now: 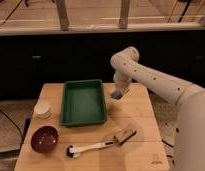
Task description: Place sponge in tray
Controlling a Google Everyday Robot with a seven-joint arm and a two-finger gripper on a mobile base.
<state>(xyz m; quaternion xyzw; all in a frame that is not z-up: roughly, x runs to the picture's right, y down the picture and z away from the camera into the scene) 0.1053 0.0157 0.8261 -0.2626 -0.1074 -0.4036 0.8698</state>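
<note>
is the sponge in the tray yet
Not yet: the sponge hangs in the shut hand, just right of the green tray.

Gripper point(118, 93) just right of the tray point(84, 120), bare tabletop point(136, 107) between them and wooden block point(125, 134).

On the bench point(141, 107), the hand point(117, 94) with the sponge point(118, 95) hangs just right of the tray point(84, 120); bowl point(44, 139) front-left, brush point(88, 148) and block point(125, 134) in front.
</note>
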